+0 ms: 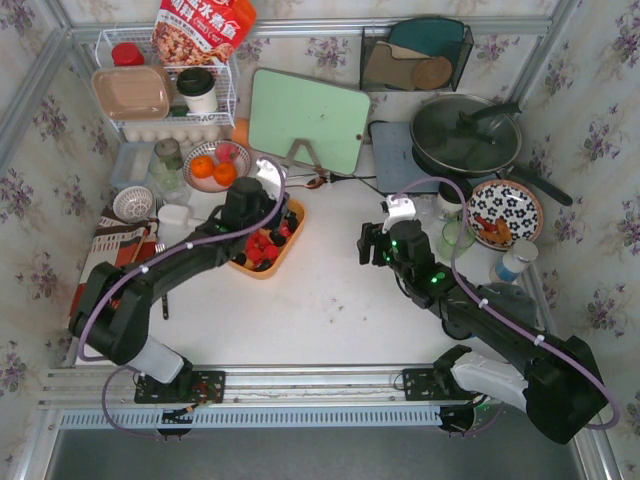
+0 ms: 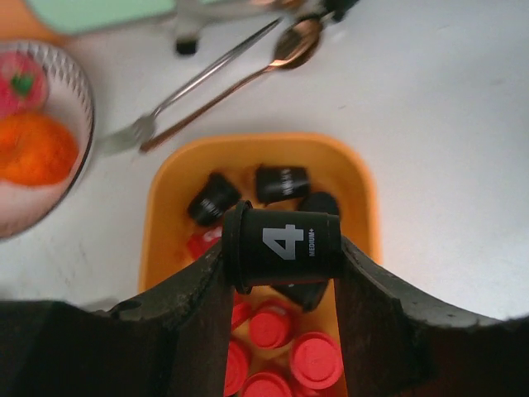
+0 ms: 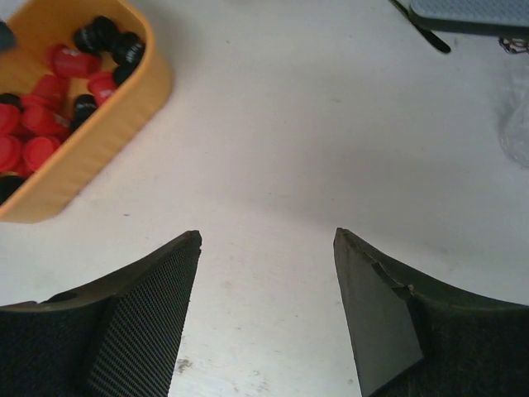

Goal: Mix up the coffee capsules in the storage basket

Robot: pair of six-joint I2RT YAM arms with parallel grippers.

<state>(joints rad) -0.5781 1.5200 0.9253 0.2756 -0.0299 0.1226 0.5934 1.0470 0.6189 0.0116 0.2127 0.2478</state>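
Observation:
The orange storage basket [image 2: 157, 217] holds red capsules [image 2: 316, 361] at its near end and black capsules [image 2: 281, 183] at its far end. My left gripper [image 2: 283, 252] is shut on a black capsule [image 2: 285, 246] marked "4", held sideways above the basket's middle. In the top view the left gripper [image 1: 262, 205] is over the basket [image 1: 293, 241]. My right gripper [image 3: 266, 240] is open and empty above bare table, to the right of the basket [image 3: 99, 136]; it shows in the top view [image 1: 375, 243] too.
A fork [image 2: 153, 120] and a copper spoon [image 2: 281, 54] lie beyond the basket. A bowl with oranges [image 1: 212, 168] sits at its left. A green cutting board [image 1: 305, 120], a pan [image 1: 467, 135], a patterned plate [image 1: 503, 213] and a white wire rack [image 1: 170, 95] stand at the back.

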